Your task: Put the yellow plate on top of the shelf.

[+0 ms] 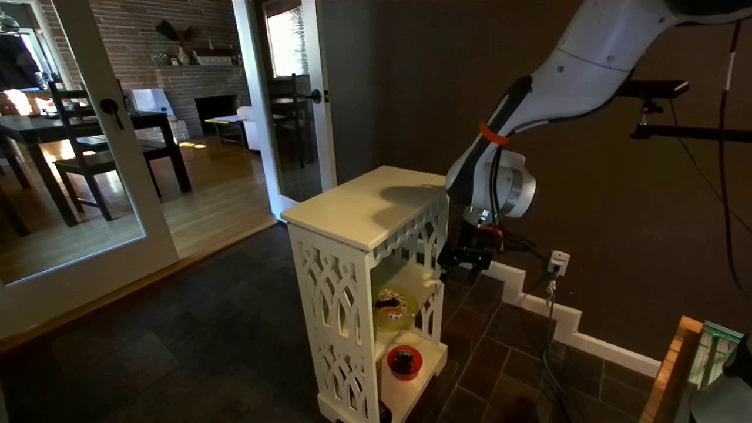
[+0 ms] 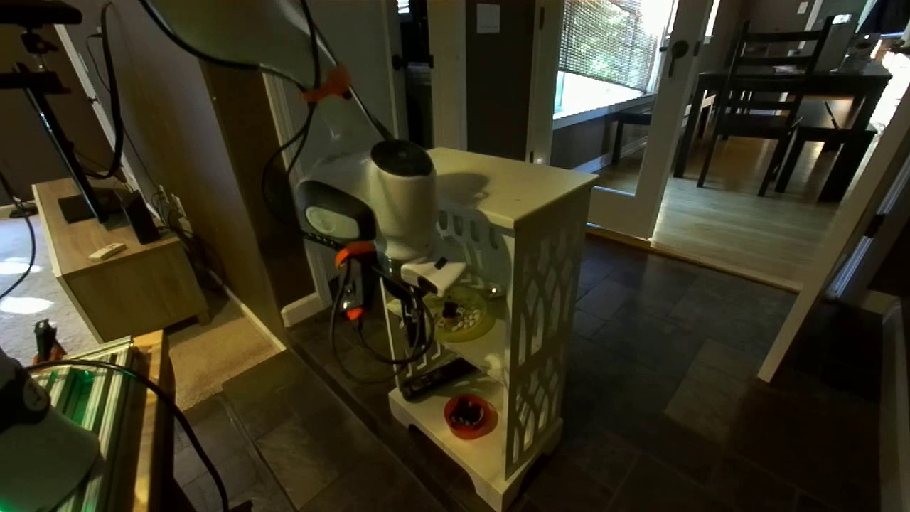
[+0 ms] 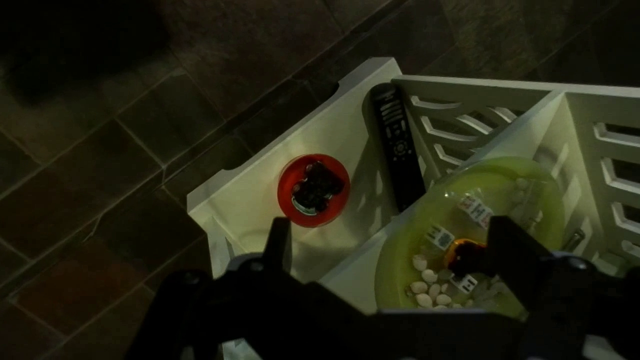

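The yellow plate rests on the middle tier inside the white shelf, visible in both exterior views. In the wrist view, white pebble-like pieces, small printed packets and a dark-and-orange item lie in the plate. My gripper points downward outside the shelf's open side, just below the top and higher than the plate. Its fingers stand wide apart with nothing between them; the right-hand one covers part of the plate in the wrist view. The shelf's flat top bears only the arm's shadow.
A red bowl with dark contents stands on the bottom tier, beside a black remote. Lattice side panels bound the tiers. The brown wall rises behind the arm. A wooden-edged table is at the lower right.
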